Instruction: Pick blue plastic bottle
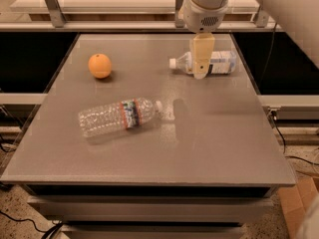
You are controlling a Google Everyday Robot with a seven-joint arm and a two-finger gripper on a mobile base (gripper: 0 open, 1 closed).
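The blue plastic bottle [217,62] lies on its side at the far right of the grey table [209,133], white cap pointing left, white and pale-blue label to the right. My gripper [201,66] hangs from the arm at the top of the camera view, its cream-coloured fingers [201,54] pointing down in front of the bottle's middle and covering part of it. I cannot tell whether it touches the bottle.
A longer clear ribbed bottle [118,116] with a red-edged label lies on its side in the left-centre of the table. An orange [100,65] sits at the far left. A rail with metal posts [54,6] runs behind the table.
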